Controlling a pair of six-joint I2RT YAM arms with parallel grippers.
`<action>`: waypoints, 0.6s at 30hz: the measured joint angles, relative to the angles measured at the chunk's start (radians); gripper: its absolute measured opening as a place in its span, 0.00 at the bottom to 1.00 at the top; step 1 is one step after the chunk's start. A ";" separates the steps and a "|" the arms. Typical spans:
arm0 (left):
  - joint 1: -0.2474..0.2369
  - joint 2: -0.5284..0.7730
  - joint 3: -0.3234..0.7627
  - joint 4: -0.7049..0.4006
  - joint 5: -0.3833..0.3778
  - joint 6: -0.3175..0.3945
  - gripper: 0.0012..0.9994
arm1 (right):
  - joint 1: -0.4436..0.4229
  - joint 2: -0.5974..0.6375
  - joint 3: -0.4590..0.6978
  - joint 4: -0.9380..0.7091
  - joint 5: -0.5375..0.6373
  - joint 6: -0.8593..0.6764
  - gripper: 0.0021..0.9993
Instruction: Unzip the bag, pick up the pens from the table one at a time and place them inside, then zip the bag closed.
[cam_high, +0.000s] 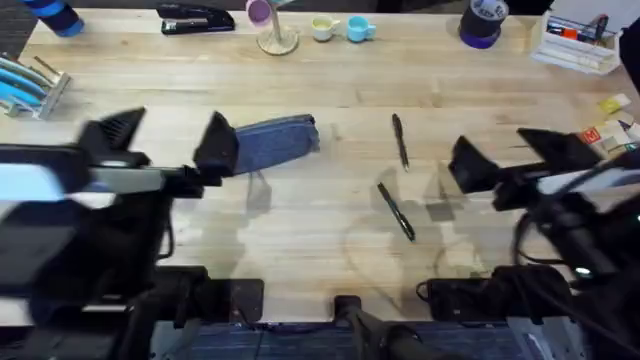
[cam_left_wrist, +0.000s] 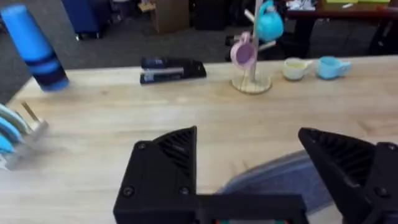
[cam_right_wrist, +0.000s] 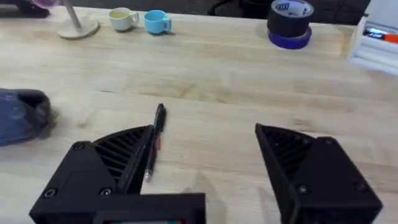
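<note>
Overhead: left gripper (cam_high: 165, 140) spreads wide and empty over the pencil pouch (cam_high: 275, 143)'s near end, moving well above the table; right gripper (cam_high: 495, 150), equally open, moves in the air to the right of two pens (cam_high: 397, 210) lying apart mid-table (cam_high: 330, 90).

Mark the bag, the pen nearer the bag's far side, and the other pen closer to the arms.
bag (cam_high: 278, 143): overhead view, middle of the blue fabric body.
far pen (cam_high: 400, 140): overhead view, middle of its barrel.
near pen (cam_high: 396, 211): overhead view, middle of its barrel.
</note>
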 joint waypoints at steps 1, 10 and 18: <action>0.000 0.013 0.035 -0.012 0.000 0.008 0.99 | 0.000 0.019 0.043 -0.028 -0.003 -0.005 1.00; 0.000 0.319 0.416 -0.225 0.002 0.060 0.99 | 0.000 0.300 0.404 -0.177 -0.035 -0.019 1.00; 0.000 0.693 0.778 -0.451 0.004 0.073 0.99 | 0.000 0.633 0.659 -0.313 -0.127 -0.020 1.00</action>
